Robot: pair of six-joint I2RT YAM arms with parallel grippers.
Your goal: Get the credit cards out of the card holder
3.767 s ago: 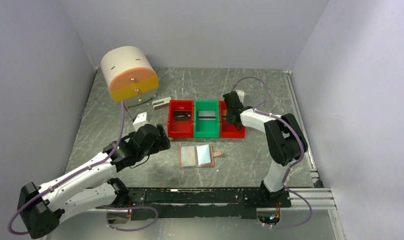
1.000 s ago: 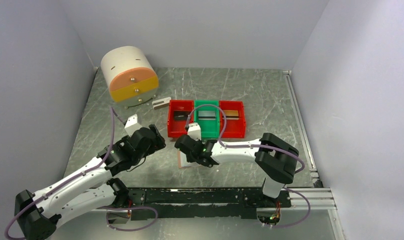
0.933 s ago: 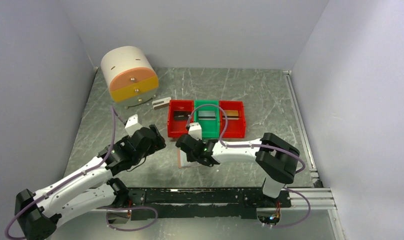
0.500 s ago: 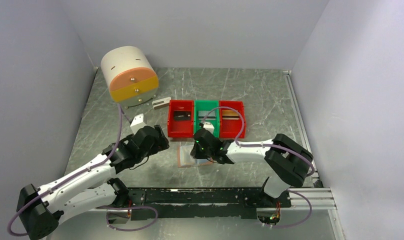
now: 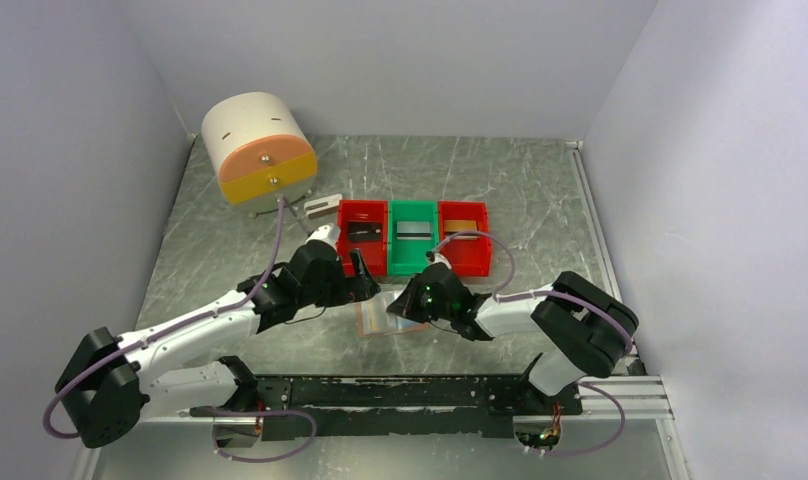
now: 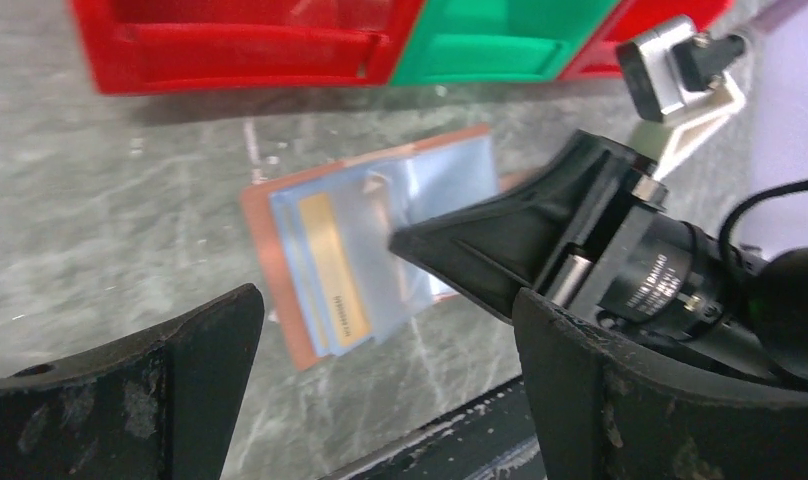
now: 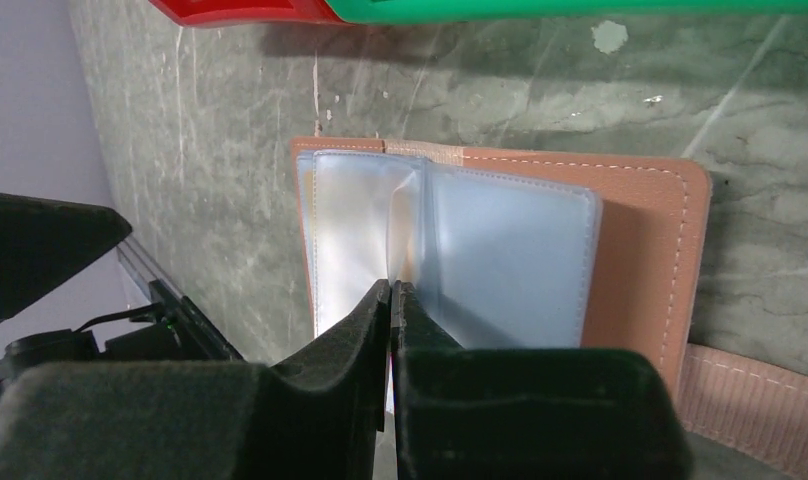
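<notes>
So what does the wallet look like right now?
The wallet is tan, leather-looking with pale stitching, lying open and flat on the table near the bins. Pale blue clear pockets face up; a yellow card shows in one. Its strap sticks out sideways. The right gripper pinches a pocket leaf at the middle fold.

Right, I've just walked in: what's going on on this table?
The right end effector is closed at the fold of the open card holder, apparently pinching a clear pocket leaf. The left end effector hovers open beside the holder, gripping nothing. A yellow-orange card sits in one pocket. Three other cards lie one apiece in the red and green bins.
</notes>
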